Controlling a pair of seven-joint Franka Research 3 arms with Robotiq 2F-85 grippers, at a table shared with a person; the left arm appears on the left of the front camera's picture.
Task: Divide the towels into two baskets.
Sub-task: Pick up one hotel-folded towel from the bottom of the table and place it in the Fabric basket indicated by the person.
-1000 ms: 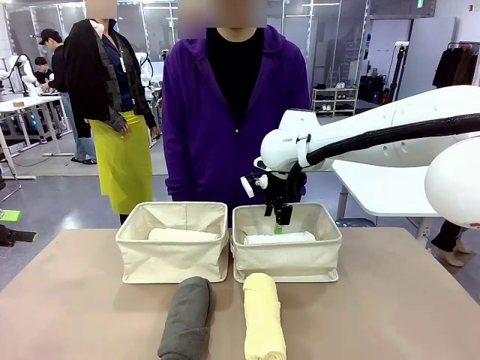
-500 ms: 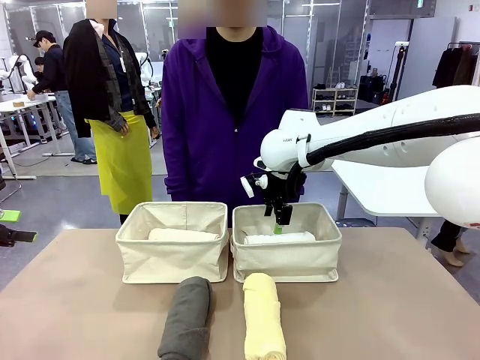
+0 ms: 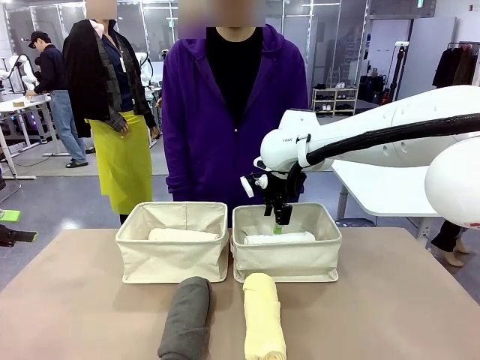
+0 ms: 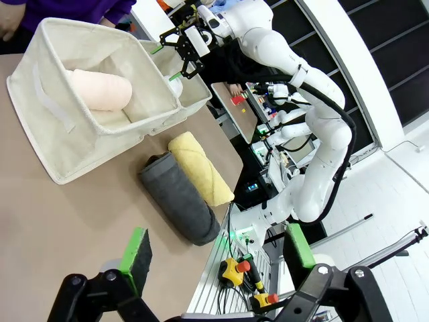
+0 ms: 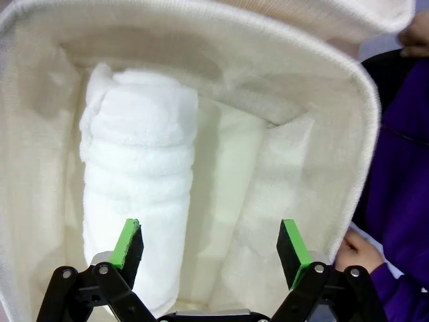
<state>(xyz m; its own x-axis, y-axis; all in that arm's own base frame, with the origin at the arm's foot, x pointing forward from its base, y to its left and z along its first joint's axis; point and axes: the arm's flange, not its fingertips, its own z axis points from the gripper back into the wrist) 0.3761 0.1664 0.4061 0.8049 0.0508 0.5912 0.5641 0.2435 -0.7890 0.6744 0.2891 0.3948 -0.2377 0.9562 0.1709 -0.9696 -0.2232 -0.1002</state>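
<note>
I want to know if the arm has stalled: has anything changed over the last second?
Nothing visibly moved. The right gripper stays open over the white towel in the right basket. The pink towel is in the left basket. The grey towel and the yellow towel lie on the table.
</note>
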